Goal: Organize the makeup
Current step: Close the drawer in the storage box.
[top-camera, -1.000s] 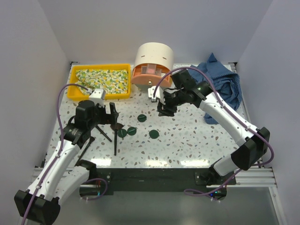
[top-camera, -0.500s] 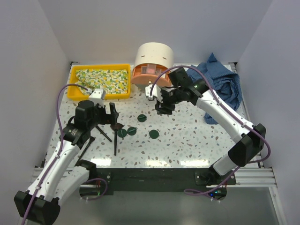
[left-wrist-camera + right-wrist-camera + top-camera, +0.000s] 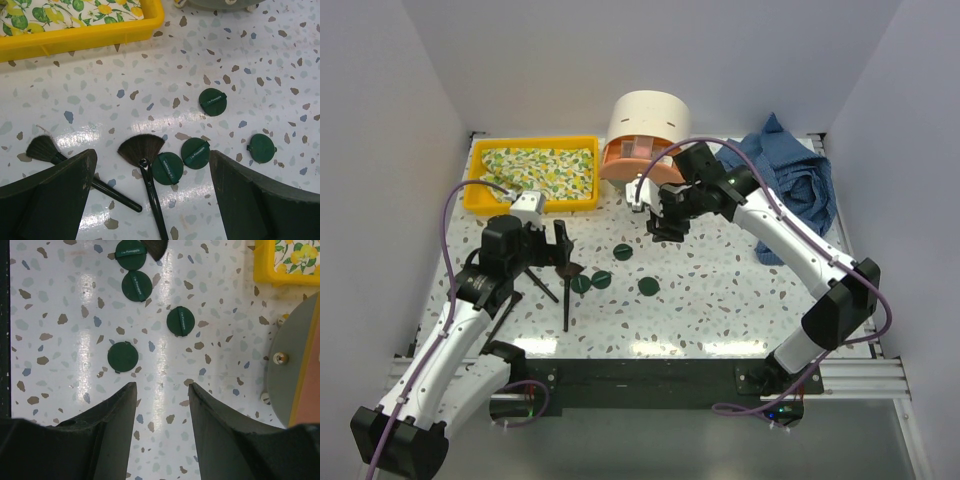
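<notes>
Makeup, top view: four dark green discs (image 3: 623,251) lie flat mid-way across the speckled table (image 3: 720,310). Two of them sit side by side next to the fan brush (image 3: 566,295), whose thin dark handle runs toward the near edge. A round-headed brush (image 3: 538,284) lies slanted just left of it. Pink-brown palettes (image 3: 640,148) show in the opening of the cream-and-orange round holder (image 3: 648,118) at the back, too small for detail.

Left gripper (image 3: 548,250): jaws spread wide, nothing between them, above the brushes. Right gripper (image 3: 666,228): jaws partway apart, empty, just in front of the holder and apart from the nearest disc.

Left wrist view adds:
- The fan head is a flat spread of dark brown bristles.
- One disc touches its ferrule, and the next disc sits edge to edge with that one.
- Three discs carry a band of pale lettering, and the fourth is plain.

Right wrist view adds:
- The holder has a grey underside with small pale feet.
- A corner of the yellow tray (image 3: 480,196) shows.

Top view alone shows the blue cloth (image 3: 790,170), heaped at the back right. The leaf-patterned cloth (image 3: 540,170) lies in the tray at the back left.
</notes>
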Robot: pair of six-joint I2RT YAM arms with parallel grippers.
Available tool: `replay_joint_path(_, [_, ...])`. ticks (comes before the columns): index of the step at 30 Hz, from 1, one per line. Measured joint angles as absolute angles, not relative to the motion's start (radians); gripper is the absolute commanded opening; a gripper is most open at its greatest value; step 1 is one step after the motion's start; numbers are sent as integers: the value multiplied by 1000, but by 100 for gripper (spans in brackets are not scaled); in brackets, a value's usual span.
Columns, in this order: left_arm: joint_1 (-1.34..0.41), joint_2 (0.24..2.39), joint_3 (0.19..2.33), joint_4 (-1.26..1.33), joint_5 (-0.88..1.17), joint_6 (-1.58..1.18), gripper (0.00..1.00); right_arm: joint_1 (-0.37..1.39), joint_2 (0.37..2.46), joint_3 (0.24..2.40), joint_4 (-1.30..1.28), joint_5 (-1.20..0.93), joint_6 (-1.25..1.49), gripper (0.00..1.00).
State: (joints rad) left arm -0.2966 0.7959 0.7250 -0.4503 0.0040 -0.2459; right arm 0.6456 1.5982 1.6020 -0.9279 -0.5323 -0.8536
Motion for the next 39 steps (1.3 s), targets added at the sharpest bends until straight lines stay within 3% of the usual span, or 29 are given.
replay_joint_path(39, [-297, 794, 722, -449, 4, -247, 100, 665, 1677, 1660, -933, -490, -854, 50])
